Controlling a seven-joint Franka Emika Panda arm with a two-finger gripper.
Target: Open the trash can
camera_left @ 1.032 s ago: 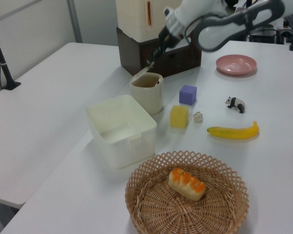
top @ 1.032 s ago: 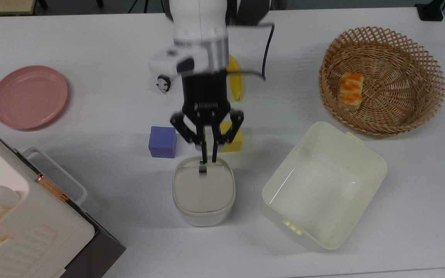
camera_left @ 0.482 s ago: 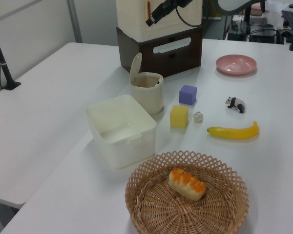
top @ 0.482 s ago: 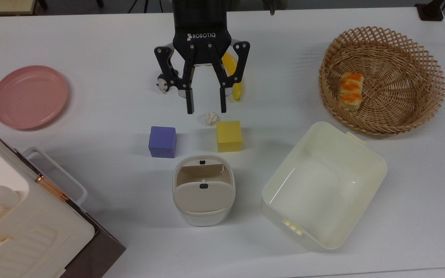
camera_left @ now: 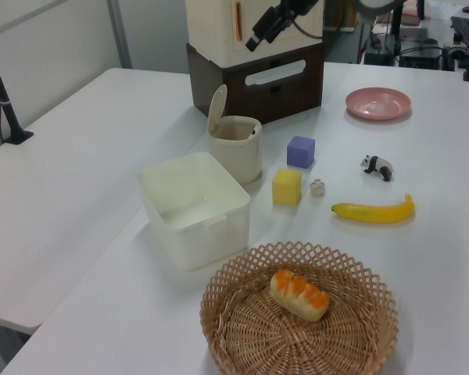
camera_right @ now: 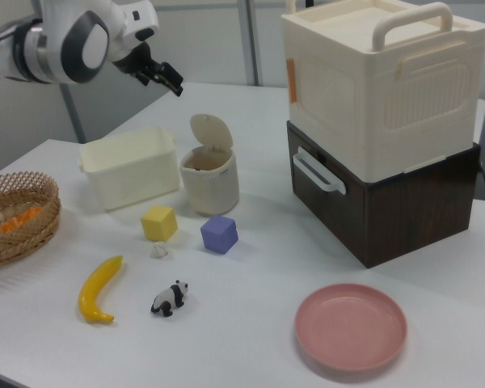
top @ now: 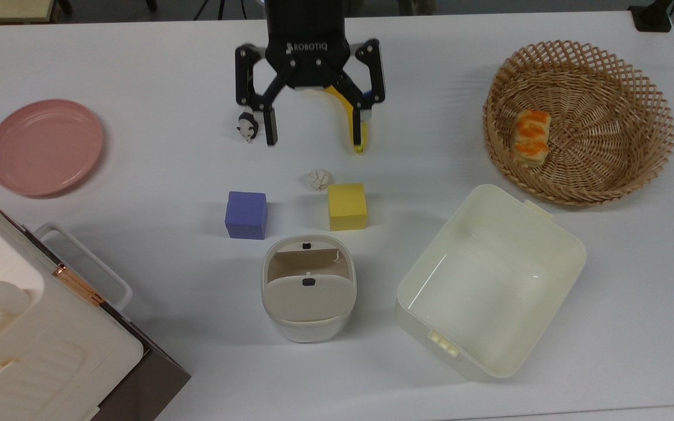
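The bin [top: 308,289] is standing open now, its lid [camera_left: 216,109] popped up. The tool [top: 314,135] is lifting away, spread wide, holding nothing.

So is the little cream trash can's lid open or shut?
Open. The small cream rounded-square trash can has its beige lid tipped up on its hinge, showing the inside; the top view shows the dark opening too.

White-and-grey arm [camera_right: 61,36] — black gripper [top: 315,130] marked ROBOTIQ, silver screws.
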